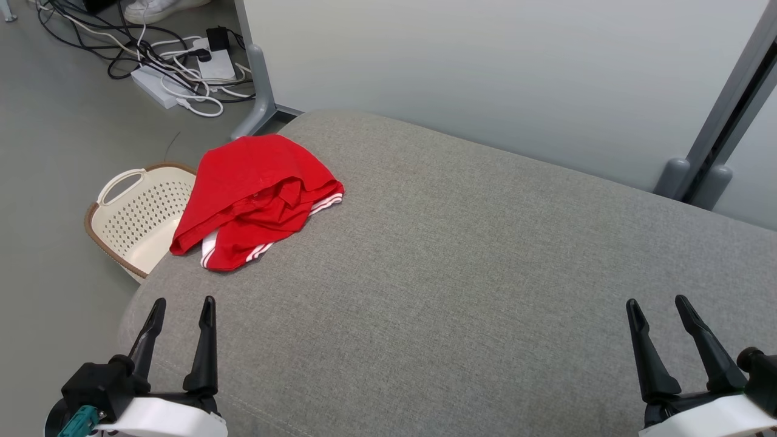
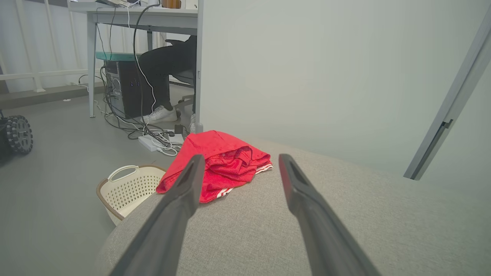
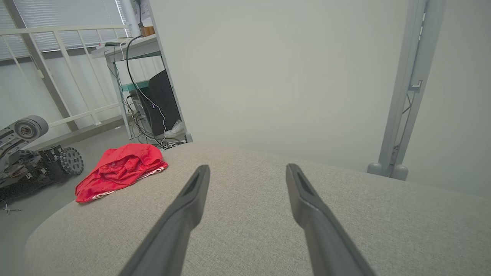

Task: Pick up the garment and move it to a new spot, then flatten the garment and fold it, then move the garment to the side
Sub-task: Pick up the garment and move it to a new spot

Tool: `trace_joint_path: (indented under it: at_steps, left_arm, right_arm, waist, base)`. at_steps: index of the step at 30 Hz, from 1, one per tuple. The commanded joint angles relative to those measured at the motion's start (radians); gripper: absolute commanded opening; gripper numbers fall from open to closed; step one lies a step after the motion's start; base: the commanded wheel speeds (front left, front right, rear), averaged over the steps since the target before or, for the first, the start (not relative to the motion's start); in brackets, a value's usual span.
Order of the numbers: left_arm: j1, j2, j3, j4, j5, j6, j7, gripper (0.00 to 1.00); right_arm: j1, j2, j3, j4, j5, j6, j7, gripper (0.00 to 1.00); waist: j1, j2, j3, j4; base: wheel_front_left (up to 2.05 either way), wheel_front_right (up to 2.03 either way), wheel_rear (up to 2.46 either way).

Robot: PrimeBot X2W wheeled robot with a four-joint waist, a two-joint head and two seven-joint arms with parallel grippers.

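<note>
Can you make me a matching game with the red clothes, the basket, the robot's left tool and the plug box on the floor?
Things:
1. red garment
2. basket
3. left tool
4. power strip

Where or how:
A. far back on the floor among cables
B. crumpled at the grey cushion's left edge
C. open, holding nothing
D. on the floor close beside the cushion

Pairs: 1-B, 2-D, 3-C, 4-A

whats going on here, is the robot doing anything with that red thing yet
Nothing is being handled yet. A crumpled red garment lies at the far left corner of the grey cushion, beside a white basket on the floor. The left gripper and right gripper both hover open at the near side, holding nothing.
</note>
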Motion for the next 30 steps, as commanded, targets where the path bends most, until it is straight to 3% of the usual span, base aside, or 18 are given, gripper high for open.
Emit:
trace_joint_path:
  at_steps: [1,11,18,24,30]
  left_arm:
    - [-0.007,0.010,0.000,-0.008,0.004,0.006,0.001,1.00]
    - [-0.122,-0.025,0.047,-0.046,-0.008,0.010,-0.030,1.00]
    - [-0.302,-0.042,0.105,-0.018,-0.012,-0.031,-0.042,1.00]
    - [-0.445,-0.014,0.144,0.101,-0.026,-0.080,-0.043,1.00]
    - [-0.614,0.030,0.141,0.346,-0.057,-0.157,-0.004,1.00]
  right_arm:
    - [-0.002,-0.004,-0.002,0.002,0.007,0.000,-0.003,1.00]
    - [-0.066,-0.041,0.016,-0.053,-0.007,0.000,0.032,1.00]
    - [-0.155,-0.079,0.042,-0.103,-0.012,0.000,0.064,1.00]
    - [-0.214,-0.104,0.059,-0.120,-0.014,0.000,0.069,1.00]
    - [-0.261,-0.106,0.065,-0.110,-0.005,0.000,0.046,1.00]
  waist:
    - [0.0000,0.0000,0.002,-0.003]
    - [0.0000,0.0000,0.143,-0.073]
    - [0.0000,0.0000,0.316,-0.167]
    - [0.0000,0.0000,0.429,-0.233]
    - [0.0000,0.0000,0.525,-0.283]
  base:
    - [0.00,0.00,0.00]
    - [0.00,0.00,0.00]
    - [0.00,0.00,0.00]
    - [0.00,0.00,0.00]
    - [0.00,0.00,0.00]
